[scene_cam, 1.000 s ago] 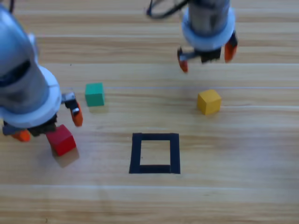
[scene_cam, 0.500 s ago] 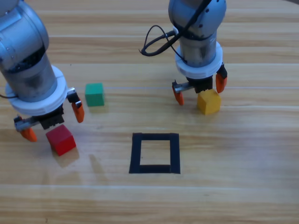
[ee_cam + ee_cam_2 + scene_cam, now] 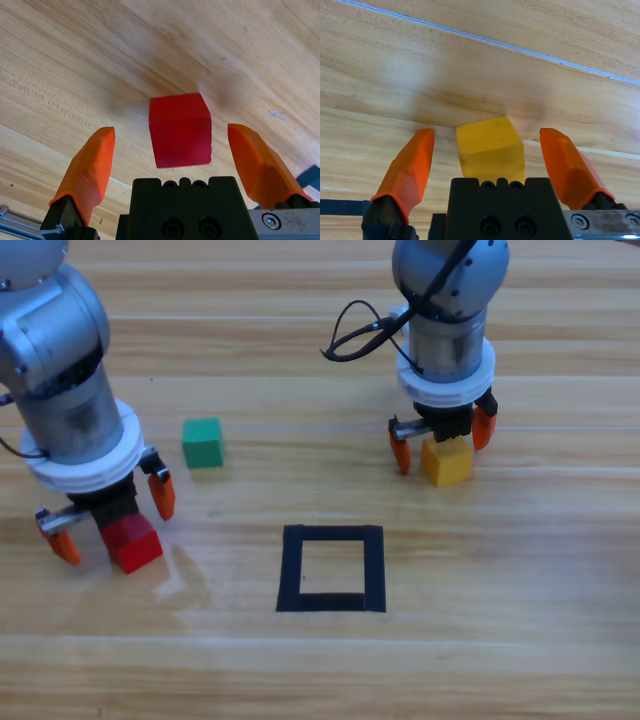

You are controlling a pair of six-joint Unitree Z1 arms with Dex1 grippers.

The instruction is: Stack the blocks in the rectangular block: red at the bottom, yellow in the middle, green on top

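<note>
The red cube (image 3: 131,543) (image 3: 180,130) lies on the table at the left, between the open jaws of my left gripper (image 3: 112,521) (image 3: 177,150), which touch neither side of it. At the right, the yellow cube (image 3: 447,461) (image 3: 491,150) sits between the spread jaws of my right gripper (image 3: 441,441) (image 3: 490,155), also untouched. The green cube (image 3: 202,442) rests alone, up and right of the left gripper. The black tape frame (image 3: 332,568) lies in the middle, nearer the front, with nothing inside it.
A black cable (image 3: 360,332) loops off the right arm. Bare wood lies around the frame and along the front edge.
Both arms have come down over their cubes. The right gripper moved from behind the yellow cube to straddle it. The left gripper shifted to straddle the red cube.
</note>
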